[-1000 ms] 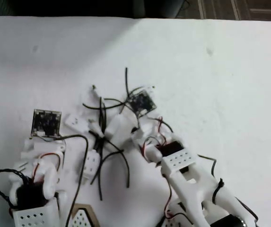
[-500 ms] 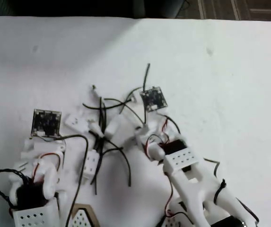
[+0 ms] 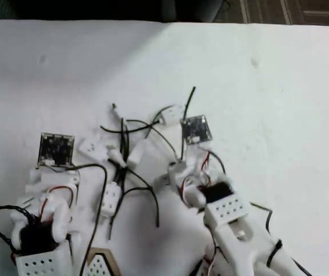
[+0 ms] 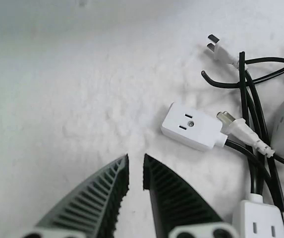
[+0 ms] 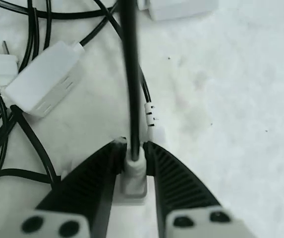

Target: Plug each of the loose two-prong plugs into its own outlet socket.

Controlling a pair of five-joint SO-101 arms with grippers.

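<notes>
The high camera looks steeply down over the table (image 3: 279,75), facing 12 o'clock. The wrist cameras ride close behind the left gripper (image 4: 136,166) and right gripper (image 5: 133,148) (low, skimming the tabletop), both facing the cord tangle (image 3: 122,135) that all three views share.

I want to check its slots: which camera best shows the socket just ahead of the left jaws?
The left wrist view: the socket faces the camera with both slots clear. The high view shows it as a small white block beside the cords, slots too small to tell.
</notes>
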